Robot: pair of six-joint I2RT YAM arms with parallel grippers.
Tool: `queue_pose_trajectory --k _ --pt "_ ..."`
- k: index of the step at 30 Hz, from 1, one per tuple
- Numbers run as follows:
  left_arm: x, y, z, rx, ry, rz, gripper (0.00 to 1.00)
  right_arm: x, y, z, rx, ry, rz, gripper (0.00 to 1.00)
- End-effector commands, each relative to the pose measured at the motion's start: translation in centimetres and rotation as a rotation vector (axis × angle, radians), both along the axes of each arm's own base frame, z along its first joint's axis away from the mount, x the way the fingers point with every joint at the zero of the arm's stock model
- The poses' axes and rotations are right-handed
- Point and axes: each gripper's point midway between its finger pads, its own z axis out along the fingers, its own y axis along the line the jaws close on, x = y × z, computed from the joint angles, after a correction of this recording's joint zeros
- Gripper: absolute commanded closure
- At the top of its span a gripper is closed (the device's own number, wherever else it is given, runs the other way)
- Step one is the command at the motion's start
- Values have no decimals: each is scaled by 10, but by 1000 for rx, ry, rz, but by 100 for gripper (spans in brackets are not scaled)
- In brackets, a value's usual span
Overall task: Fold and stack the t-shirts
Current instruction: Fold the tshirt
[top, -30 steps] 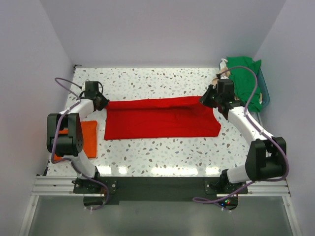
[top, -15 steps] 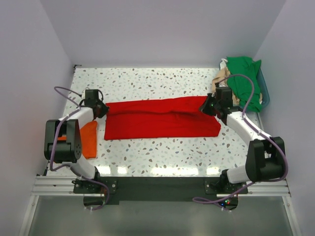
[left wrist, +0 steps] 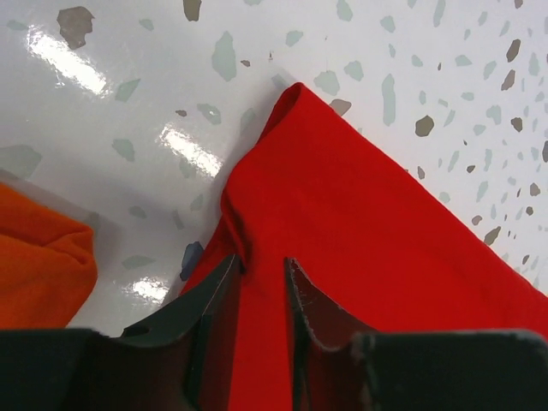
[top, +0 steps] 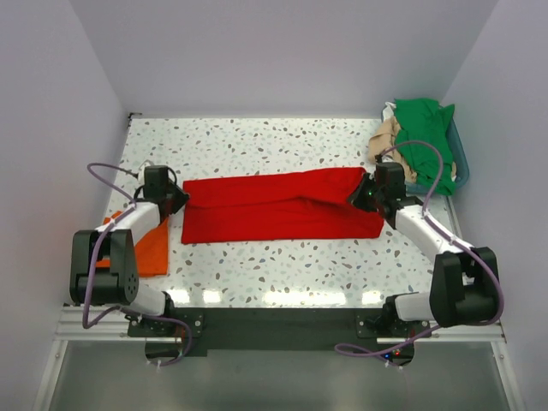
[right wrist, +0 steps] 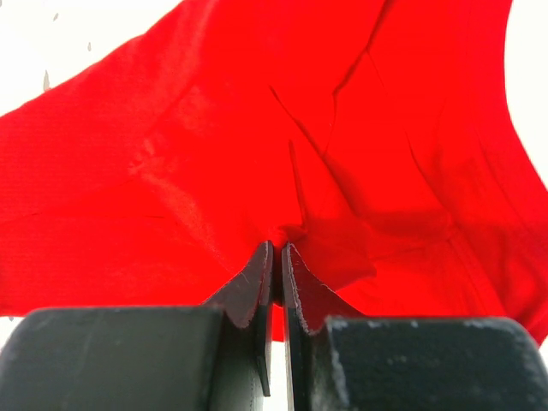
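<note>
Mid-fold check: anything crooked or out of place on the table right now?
Mostly tidy. The red t-shirt lies as a folded band, but its right end bunches into creases at the right claw. The left claw is opening at the other corner.

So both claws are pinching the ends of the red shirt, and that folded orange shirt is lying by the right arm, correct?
No. Only the right claw pinches the red shirt, and the orange shirt lies by the left arm, not the right. The top view shows it.

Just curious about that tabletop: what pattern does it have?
The table is glossy white with scattered grey and brown speckles, like terrazzo. The left wrist view shows it best.
</note>
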Motion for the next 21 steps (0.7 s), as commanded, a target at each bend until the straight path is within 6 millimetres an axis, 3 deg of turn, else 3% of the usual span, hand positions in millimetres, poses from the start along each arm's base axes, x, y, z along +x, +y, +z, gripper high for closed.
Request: queue_pose_trajectory --k 1,16,19,20,21 --pt "12 4 28 -10 -127 27 68 5 4 13 24 -63 4 99" --pt "-3 5 24 -17 -115 56 75 -2 7 24 60 -91 -2 97" --pt "-4 1 24 -31 -121 43 75 -7 14 15 105 -87 17 86" --pt "-4 1 24 -36 -123 41 75 -12 15 6 112 -68 18 76" --pt "-4 -1 25 -42 -123 32 74 -15 19 4 121 -64 37 73"
